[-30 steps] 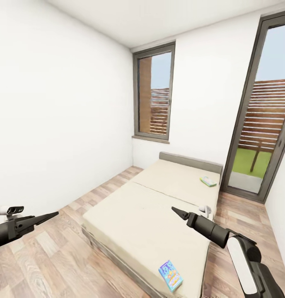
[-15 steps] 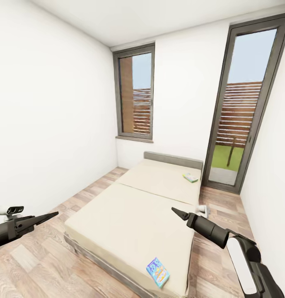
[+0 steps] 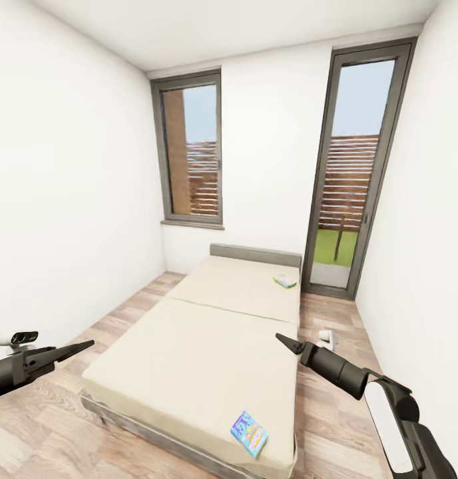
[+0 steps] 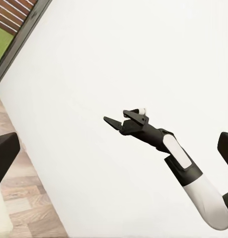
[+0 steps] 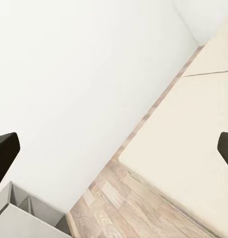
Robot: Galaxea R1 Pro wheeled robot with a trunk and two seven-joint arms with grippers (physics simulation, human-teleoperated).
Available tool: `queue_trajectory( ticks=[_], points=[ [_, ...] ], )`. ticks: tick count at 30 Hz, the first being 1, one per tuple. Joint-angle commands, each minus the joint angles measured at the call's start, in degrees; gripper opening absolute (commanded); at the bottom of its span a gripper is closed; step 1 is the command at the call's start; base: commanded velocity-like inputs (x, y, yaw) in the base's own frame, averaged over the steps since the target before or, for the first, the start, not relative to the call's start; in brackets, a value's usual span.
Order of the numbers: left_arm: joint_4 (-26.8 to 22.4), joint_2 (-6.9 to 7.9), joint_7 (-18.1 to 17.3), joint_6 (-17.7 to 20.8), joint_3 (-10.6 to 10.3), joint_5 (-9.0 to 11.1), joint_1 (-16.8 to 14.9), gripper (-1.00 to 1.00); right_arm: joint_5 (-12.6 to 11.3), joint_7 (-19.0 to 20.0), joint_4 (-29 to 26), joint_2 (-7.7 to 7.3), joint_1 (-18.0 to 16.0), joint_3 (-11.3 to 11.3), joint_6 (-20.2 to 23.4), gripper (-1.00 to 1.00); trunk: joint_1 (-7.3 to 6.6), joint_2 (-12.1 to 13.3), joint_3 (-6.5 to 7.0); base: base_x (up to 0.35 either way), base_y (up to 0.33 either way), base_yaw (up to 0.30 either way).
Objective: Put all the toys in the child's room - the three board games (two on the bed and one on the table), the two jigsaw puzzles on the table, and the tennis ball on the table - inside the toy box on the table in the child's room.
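The bed (image 3: 209, 332) with its cream two-part mattress and grey headboard lies ahead in the child's room. Two board games lie on it. A blue-green one (image 3: 249, 434) is at the near right corner, and a small pale green-white one (image 3: 284, 281) is by the headboard on the right. My left gripper (image 3: 88, 345) hovers over the floor left of the bed. My right gripper (image 3: 282, 339) hangs over the bed's right edge, also seen in the left wrist view (image 4: 116, 119). Both are open and hold nothing. The table, toy box, jigsaw puzzles and tennis ball are out of view.
White walls close in on both sides. A grey-framed window (image 3: 189, 159) and a tall glass door (image 3: 352, 173) stand behind the bed. Wood-plank floor (image 3: 122, 319) runs along both sides of the bed. A grey boxy edge (image 5: 19, 213) that I cannot identify shows in the right wrist view.
The whole head view has shifted: the camera has turned right, so the bed, window and door sit further left in the picture. Both arms hold the same pose.
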Motion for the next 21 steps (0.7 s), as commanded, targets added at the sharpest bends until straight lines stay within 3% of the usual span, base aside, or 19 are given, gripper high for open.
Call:
queue_trajectory(
  ticks=[1, 21],
  points=[
    [0.0, 0.02, -0.2, 0.6, 0.0, 0.0, 0.0, 1.0, -0.2, 0.1, 0.0, 0.02, 0.0, -0.1, 0.4, 1.0, 0.02, 0.0, -0.03, 0.0, 0.172, -0.277],
    [0.0, 0.02, -0.2, 0.6, 0.0, 0.0, 0.0, 1.0, -0.2, 0.1, 0.0, 0.02, 0.0, -0.1, 0.4, 1.0, 0.02, 0.0, -0.03, 0.0, 0.029, -0.277]
  ],
)
